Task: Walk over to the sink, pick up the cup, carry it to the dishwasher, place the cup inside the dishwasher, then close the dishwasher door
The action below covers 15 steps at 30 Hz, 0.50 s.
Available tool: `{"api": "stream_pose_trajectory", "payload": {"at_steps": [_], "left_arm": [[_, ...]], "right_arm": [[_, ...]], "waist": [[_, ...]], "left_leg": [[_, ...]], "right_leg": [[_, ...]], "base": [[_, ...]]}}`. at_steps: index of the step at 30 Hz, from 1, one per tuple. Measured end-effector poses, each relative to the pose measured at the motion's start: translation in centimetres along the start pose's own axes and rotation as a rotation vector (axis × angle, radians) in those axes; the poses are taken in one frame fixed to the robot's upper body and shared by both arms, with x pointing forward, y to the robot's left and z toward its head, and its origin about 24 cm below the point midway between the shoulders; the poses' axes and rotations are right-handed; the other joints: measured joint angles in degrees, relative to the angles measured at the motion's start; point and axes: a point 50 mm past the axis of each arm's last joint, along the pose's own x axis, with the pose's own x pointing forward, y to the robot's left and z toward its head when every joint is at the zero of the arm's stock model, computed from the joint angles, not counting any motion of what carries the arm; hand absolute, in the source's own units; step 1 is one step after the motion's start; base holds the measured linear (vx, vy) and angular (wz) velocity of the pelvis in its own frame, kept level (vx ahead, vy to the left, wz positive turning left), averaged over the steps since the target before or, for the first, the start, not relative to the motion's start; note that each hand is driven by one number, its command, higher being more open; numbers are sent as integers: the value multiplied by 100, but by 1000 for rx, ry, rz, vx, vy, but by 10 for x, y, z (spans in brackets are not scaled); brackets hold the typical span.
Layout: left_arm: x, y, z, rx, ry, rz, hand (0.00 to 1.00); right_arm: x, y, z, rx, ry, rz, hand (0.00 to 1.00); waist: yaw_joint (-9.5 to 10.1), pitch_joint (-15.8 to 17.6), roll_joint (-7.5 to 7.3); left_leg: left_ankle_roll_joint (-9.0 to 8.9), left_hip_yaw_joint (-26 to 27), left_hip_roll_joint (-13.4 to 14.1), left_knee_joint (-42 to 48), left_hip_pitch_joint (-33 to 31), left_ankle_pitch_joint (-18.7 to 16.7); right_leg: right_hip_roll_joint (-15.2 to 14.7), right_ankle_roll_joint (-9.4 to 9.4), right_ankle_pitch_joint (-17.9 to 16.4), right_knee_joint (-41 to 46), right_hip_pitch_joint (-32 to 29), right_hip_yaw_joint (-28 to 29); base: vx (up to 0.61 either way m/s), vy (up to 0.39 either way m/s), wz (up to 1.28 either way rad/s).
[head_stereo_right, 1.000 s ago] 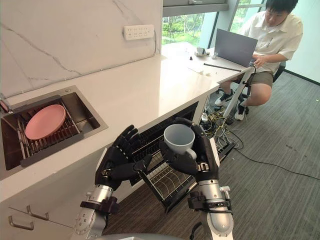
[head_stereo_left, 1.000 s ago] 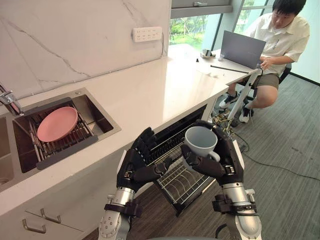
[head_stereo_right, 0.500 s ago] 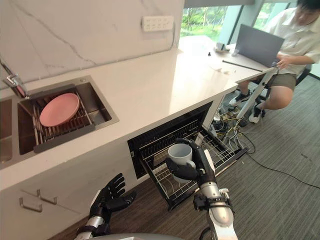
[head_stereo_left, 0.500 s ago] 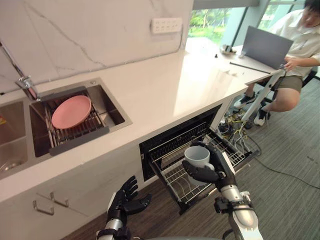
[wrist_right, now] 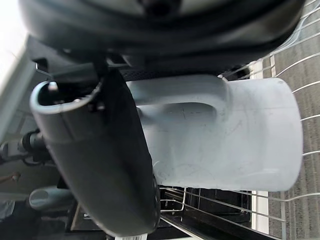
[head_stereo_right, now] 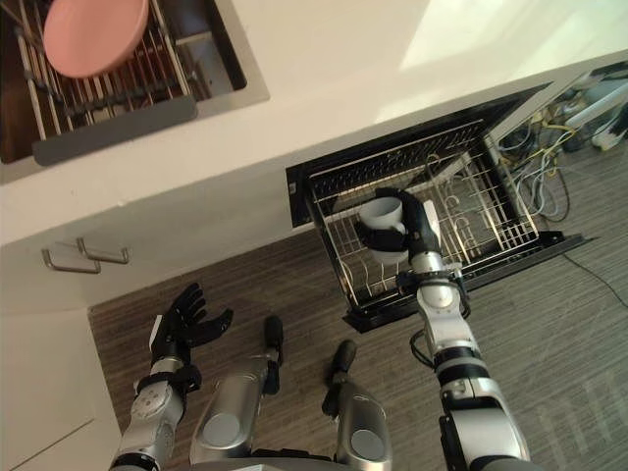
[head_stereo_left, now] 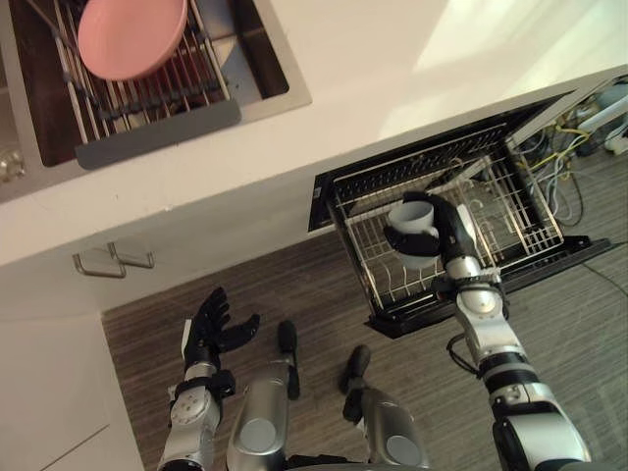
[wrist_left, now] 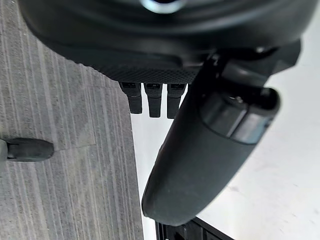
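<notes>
Right hand [head_stereo_left: 453,238]: fingers and thumb [wrist_right: 107,165] are closed round the pale grey cup [head_stereo_left: 410,224], with the thumb lying across its side. The cup's mouth faces upward. It is held over the near-left part of the dishwasher's wire rack [head_stereo_left: 510,211]; contact with the wires cannot be told. The rack is drawn out above the floor, under the white counter [head_stereo_left: 392,59].

Left hand [head_stereo_left: 211,324]: low over the striped floor [head_stereo_left: 304,285], well apart from the dishwasher, fingers spread and holding nothing.

Far left, the sink [head_stereo_left: 265,69] holds a pink plate [head_stereo_left: 132,34].
</notes>
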Motion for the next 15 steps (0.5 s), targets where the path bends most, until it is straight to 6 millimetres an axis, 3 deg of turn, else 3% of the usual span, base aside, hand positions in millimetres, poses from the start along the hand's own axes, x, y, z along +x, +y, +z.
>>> {"api": "stream_pose_trajectory", "payload": {"at_steps": [3, 4, 9, 15], "left_arm": [[7, -14, 9, -53, -43, -21, 90], [8, -17, 10, -61, -50, -25, 90], [9, -28, 12, -117, -59, -35, 90], [9, -33, 15, -138, -77, -43, 90]], "right_arm": [[11, -3, 15, -4, -42, -4, 30], [12, -2, 17, -4, -44, -4, 90], [16, 0, 22, -8, -19, 6, 90], [16, 1, 20, -4, 4, -4, 90]], "waist": [[42, 78, 135], [43, 85, 147], [62, 146, 252], [2, 152, 263]], "left_leg": [[4, -73, -3, 0, -260, 93], [0, -93, -5, 0, -307, 111], [-33, -129, -25, -2, -439, 163], [-90, -129, -19, -8, -528, 194]], "right_leg": [[-38, -45, -55, 206, -298, -83], [-51, -41, -76, 260, -360, -103], [-183, -72, -329, 754, -679, -123], [-255, -119, -550, 1155, -947, -108]], "base": [[-41, 2, 13], [-37, -10, 17], [-10, -8, 6], [29, -31, 1]]}}
